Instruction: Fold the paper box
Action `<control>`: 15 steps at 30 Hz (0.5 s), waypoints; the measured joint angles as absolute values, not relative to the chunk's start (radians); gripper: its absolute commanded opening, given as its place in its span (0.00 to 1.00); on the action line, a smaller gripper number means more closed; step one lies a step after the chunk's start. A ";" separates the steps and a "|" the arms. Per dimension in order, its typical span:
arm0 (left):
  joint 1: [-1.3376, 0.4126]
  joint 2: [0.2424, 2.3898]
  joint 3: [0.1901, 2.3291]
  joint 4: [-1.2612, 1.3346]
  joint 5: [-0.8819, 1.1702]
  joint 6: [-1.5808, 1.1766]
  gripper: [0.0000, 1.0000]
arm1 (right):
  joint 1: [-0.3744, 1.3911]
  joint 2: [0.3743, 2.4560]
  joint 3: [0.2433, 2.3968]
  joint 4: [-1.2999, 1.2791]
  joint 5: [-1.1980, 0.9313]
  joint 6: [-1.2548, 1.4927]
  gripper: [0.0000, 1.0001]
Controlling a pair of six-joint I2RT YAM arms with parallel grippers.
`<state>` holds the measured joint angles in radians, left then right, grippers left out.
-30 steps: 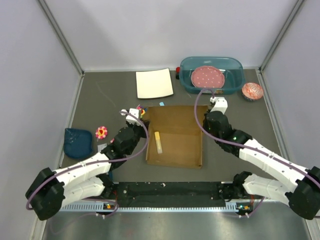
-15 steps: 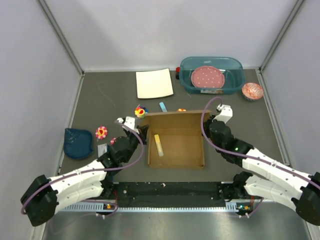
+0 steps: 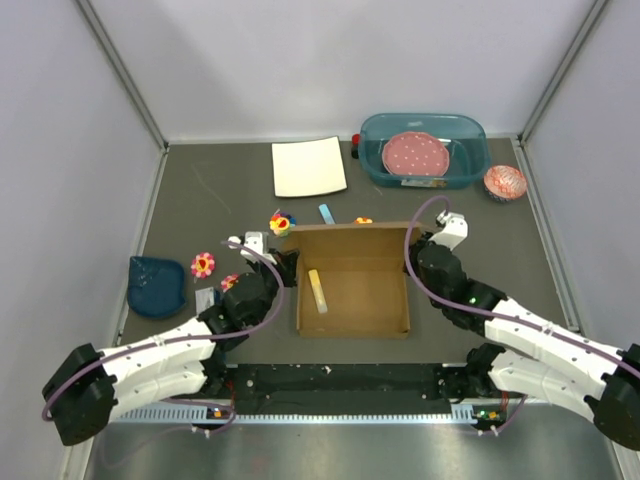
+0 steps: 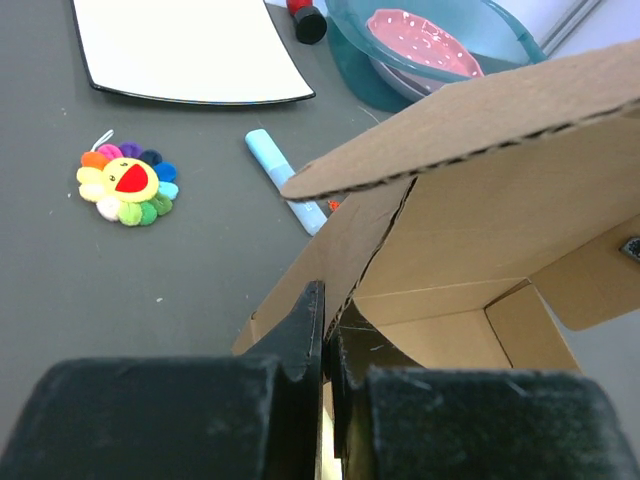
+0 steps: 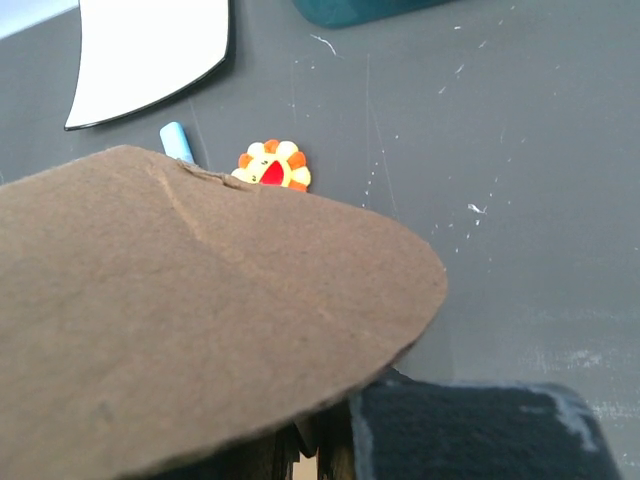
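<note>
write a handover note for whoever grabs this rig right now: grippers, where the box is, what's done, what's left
Left gripper: shut on the left wall of the paper box.
Right gripper: at the box's far right corner. A cardboard flap lies over its fingers, so the grip cannot be confirmed.
Box: mid-table between the arms, open on top, with a pale yellow strip on its floor.
Done: side and back walls appear raised.
Left: the box is not yet closed; probably fold the upper flap down and tuck it in.
</note>
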<state>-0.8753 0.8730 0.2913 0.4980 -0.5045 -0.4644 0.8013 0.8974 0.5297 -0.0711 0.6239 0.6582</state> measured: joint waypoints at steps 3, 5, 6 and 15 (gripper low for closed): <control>-0.904 0.887 0.295 0.503 -0.552 -0.480 0.00 | 0.810 0.896 0.521 -0.065 0.636 0.667 0.00; -0.927 0.894 0.295 0.509 -0.588 -0.487 0.00 | 0.815 0.889 0.512 -0.063 0.643 0.673 0.00; -0.939 0.899 0.295 0.515 -0.605 -0.489 0.00 | 0.817 0.884 0.506 -0.060 0.646 0.677 0.00; -1.020 0.926 0.286 0.556 -0.720 -0.506 0.00 | 0.828 0.856 0.468 -0.035 0.673 0.709 0.00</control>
